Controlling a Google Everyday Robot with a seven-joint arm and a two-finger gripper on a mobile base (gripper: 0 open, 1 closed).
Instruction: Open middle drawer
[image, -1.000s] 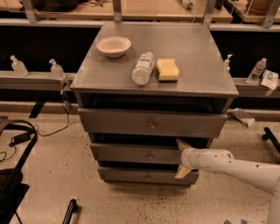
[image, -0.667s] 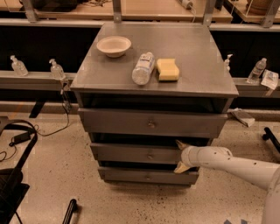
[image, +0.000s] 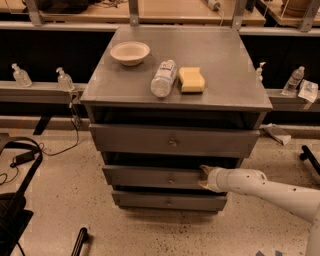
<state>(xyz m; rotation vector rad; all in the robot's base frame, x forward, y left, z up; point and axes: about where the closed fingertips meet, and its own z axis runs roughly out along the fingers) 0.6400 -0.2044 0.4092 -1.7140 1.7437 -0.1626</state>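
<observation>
A grey metal cabinet (image: 225, 75) with three drawers stood on a speckled floor, seen from above and in front. On its top, a pale bowl (image: 130, 52) sat near the back left corner. A clear plastic bottle (image: 163, 78) lay on its side near the middle, with a yellow sponge (image: 192, 80) just to its right. The middle drawer (image: 145, 177) sat between a wider top drawer (image: 130, 140) and a narrower bottom drawer (image: 150, 200). Its plain front carried one small round knob (image: 171, 179) at the centre. A white robot arm (image: 260, 187) reached in low from the right edge of the view. Its tool (image: 203, 178) was at the right end of the middle drawer's front, well to the right of the knob. The tool's two pale tips appeared to stand apart, one above the other, with nothing clamped between them. Whether they touched the drawer front could not be told. Over the last second the tool had crept slightly left along the front, towards the knob, while the drawer front itself had not visibly shifted. Judging from this, the pull had not yet begun and the robot was closing its grasp. The next step would likely mean closing fully on the knob, or on the front's edge, and drawing straight back.
</observation>
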